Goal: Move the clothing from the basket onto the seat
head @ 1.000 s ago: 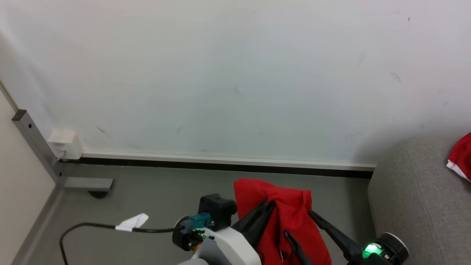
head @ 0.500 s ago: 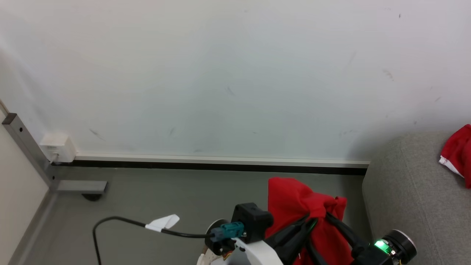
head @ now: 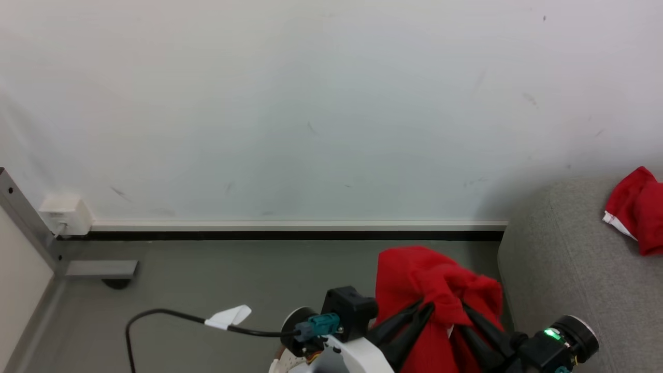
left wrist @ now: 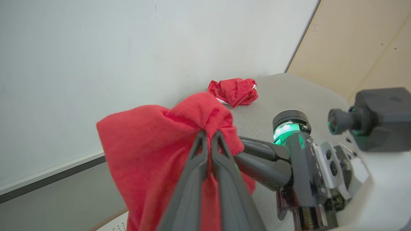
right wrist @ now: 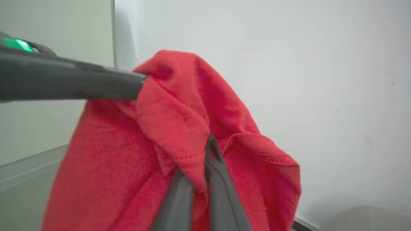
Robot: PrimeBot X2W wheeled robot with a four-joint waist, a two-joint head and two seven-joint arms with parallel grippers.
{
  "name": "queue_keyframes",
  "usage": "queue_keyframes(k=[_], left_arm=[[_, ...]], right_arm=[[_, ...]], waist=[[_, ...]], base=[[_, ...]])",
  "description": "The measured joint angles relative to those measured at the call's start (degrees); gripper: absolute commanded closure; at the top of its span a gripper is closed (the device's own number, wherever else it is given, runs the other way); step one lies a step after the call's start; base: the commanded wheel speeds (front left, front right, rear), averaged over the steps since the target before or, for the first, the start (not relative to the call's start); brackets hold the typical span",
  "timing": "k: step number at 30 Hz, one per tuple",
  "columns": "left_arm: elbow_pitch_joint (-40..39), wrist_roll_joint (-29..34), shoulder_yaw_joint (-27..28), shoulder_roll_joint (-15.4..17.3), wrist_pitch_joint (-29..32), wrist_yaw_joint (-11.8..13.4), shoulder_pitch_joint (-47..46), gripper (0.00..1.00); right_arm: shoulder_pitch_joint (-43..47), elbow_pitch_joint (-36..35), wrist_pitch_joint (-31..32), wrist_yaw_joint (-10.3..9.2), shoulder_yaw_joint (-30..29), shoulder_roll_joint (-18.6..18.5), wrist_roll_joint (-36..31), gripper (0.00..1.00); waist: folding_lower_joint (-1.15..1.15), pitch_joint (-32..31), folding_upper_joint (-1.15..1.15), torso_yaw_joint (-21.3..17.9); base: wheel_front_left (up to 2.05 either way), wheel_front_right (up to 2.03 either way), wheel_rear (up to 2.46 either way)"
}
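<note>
The left gripper (left wrist: pixel 208 136) has its two dark fingers pressed together, pinching a fold at the top of a red garment (left wrist: pixel 151 144). The right gripper (right wrist: pixel 208 142) is likewise closed on a hemmed fold of the same garment, with one fingertip buried in the cloth. In the head view both grippers, left (head: pixel 426 309) and right (head: pixel 464 309), meet under the bunched top of the garment (head: pixel 430 274), which hangs in the air just beside the left end of the seat (head: pixel 570 269). The garment's lower part is cut off by the frame edge, and its shape cannot be made out.

One second ago the right gripper's fingers were spread apart. Now they are closed, and the garment has come closer to the seat. The camera has also turned.

The garment is soft, fleecy and bright red. The seat is grey woven fabric with rounded edges. A second red garment (head: pixel 634 207) with white trim lies crumpled on the seat. Left of the seat are a pale scuffed wall (head: pixel 311 103) and grey floor (head: pixel 233 274).
</note>
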Motion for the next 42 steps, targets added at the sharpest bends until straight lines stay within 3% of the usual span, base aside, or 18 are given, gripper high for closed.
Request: queue_keyframes(k=[1,10,29,37,42], left_arm=[[0.48,0.01,0.04,-0.01,-0.26,0.01,0.02,0.00],[4.30,0.63,0.90,-0.19,-2.77,0.38,0.02,0.00],[9.07,4.04,0.65,-2.97,-5.08,-2.42,-3.86,0.00],[10.25,5.42,0.54,-4.07,-4.97,-3.05,-7.21,0.00],[11.27,7.73,0.33,-4.64,-4.23,-3.60,-11.65,0.00]], right_arm=[[-0.04,-0.20,0.01,0.00,-0.33,-0.22,0.14,1.00],[-0.67,-3.26,0.01,0.00,-4.89,-2.19,0.47,1.00],[0.05,-8.88,0.01,0.00,-14.99,-5.92,0.59,1.00],[-1.16,-9.57,0.01,0.00,-17.36,-5.88,1.90,1.00],[-7.37,-8.04,0.00,0.00,-21.76,-6.76,4.46,1.00]], waist=[[0.00,0.10,0.00,-0.26],[0.00,1.50,0.00,-4.51],[0.00,7.93,0.00,-18.15],[0.01,11.84,0.00,-19.94],[0.01,16.30,0.00,-19.42]], base=[[0.00,0.00,0.00],[0.00,0.00,0.00],[0.00,0.00,0.00],[0.00,0.00,0.00],[0.00,0.00,0.00]])
